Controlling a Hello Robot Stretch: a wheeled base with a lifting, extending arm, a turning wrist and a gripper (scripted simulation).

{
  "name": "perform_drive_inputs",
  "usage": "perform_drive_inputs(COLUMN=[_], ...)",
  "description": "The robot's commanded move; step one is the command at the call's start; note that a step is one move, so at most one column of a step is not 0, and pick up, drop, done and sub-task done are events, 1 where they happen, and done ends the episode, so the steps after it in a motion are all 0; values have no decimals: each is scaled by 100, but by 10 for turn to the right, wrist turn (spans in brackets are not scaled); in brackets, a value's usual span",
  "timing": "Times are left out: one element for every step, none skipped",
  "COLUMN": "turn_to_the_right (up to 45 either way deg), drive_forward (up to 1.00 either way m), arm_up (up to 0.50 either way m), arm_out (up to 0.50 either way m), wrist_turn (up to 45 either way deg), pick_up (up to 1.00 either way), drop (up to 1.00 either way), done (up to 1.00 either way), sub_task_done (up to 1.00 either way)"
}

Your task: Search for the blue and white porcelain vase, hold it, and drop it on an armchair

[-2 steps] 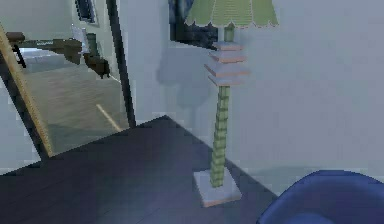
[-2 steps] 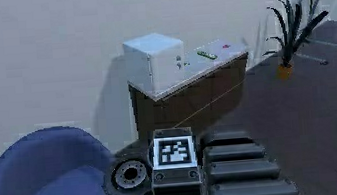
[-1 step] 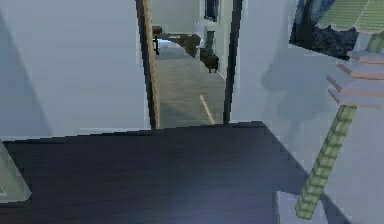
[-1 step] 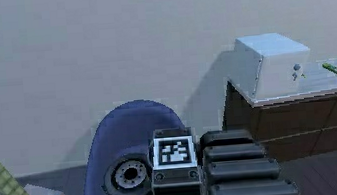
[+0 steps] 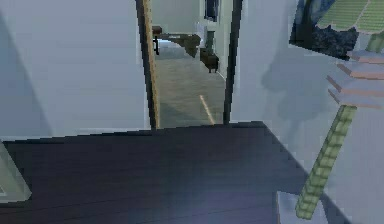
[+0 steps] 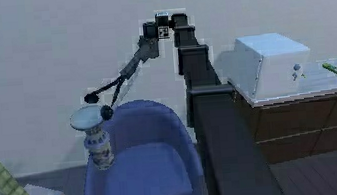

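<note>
Blue-white vase [image 6: 99, 141] upright, wide rim, beside armrest of blue armchair [image 6: 151, 155].

Arm [image 6: 209, 102] extended far out, wrist bent, hand [image 6: 94, 92] slanting downward

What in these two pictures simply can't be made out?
Arm side view: whether the jaws hold the vase or it rests on the armchair right behind it.
Arm side view: the small green thing on the counter, too small to name.
Forward view: the wall picture, cut by the top edge and covered by the lamp.
Forward view: dark furniture through the doorway, too small to name.
</note>
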Motion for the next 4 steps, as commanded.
perform_drive_inputs(turn_to_the_right=[0,0,0,0], drive_forward=[0,0,0,0], arm_up=[0,0,0,-46], arm_out=[0,0,0,0], wrist_turn=[450,450,60,0], pick_up=[0,0,0,0], drop=[0,0,0,0], done=[0,0,0,0], sub_task_done=[0,0,0,0])
